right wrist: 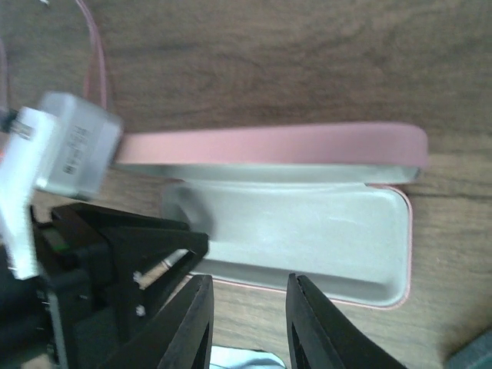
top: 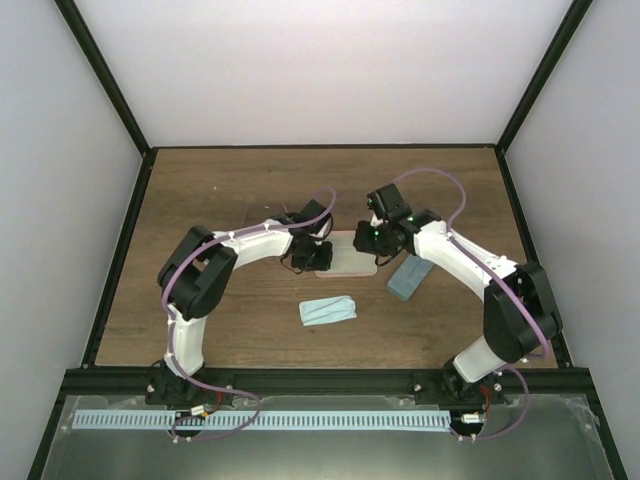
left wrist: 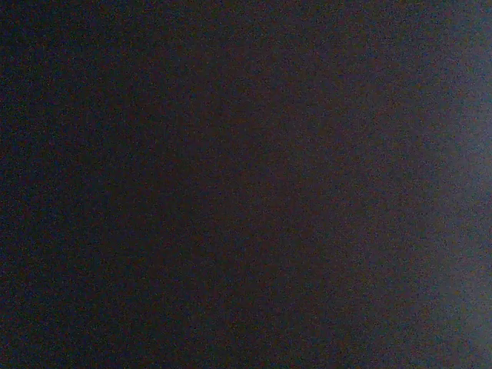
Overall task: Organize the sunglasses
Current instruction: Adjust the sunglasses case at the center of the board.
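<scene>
Top external view has the wooden table point(top: 200, 200) with the left arm point(top: 250, 243) and right arm point(top: 470, 262) bent inward so both wrists meet over the pink case point(right wrist: 307, 231) at the middle. That case lies open, its lid point(right wrist: 269, 144) standing up on the far side and its pale tray bare. The grey-blue case point(top: 410, 277) sits just beside the right wrist, and 1 light blue cloth point(top: 328, 310) lies nearer the bases. The right gripper point(right wrist: 247, 323) hangs at the tray's near rim, fingers moderately apart with nothing between them. The left gripper point(right wrist: 188, 252) reaches in over the tray's left end; whether it holds anything I cannot tell, and its own camera is black. No pair of sunglasses shows plainly: a thin reddish-pink wire point(right wrist: 100, 65) beyond the lid may belong to 1. The step in hand looks like loading a pair into the tray. To do it well, I would keep the lid fully back, bring the folded pair in lengthwise and level, and let go only once it rests flat, since thin arms snag on the rim.
</scene>
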